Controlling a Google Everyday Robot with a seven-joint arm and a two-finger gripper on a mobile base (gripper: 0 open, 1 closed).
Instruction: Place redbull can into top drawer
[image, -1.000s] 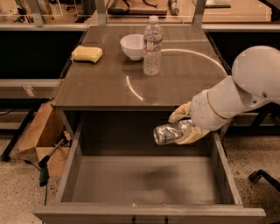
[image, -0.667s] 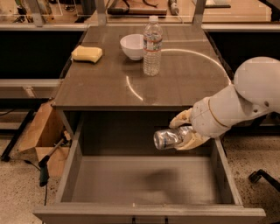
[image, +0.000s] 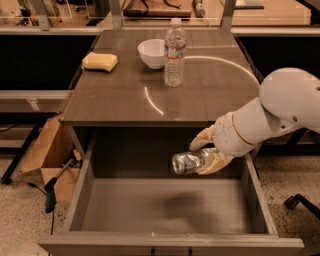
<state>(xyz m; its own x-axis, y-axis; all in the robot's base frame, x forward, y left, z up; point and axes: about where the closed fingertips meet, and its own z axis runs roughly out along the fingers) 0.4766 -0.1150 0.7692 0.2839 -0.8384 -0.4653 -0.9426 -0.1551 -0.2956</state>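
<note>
Top drawer (image: 150, 212) pulled out, grey bottom bare. Above its right rear part, gripper (image: 203, 155) has its yellowish fingers (image: 201, 142) clamped on the redbull can (image: 186, 162), which lies sideways, off the drawer floor. Behind, on the table (image: 120, 100): water bottle (image: 174, 52), white bowl (image: 152, 53), yellow sponge (image: 100, 61).

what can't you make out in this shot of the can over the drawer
Camera view:
- redbull can: right end hidden inside the gripper, which holds it above the top drawer; label cannot be read.
- drawer handle: mostly cut off by the bottom edge.
- arm: cut off by the right edge.
- bowl: right side hidden behind the water bottle.
</note>
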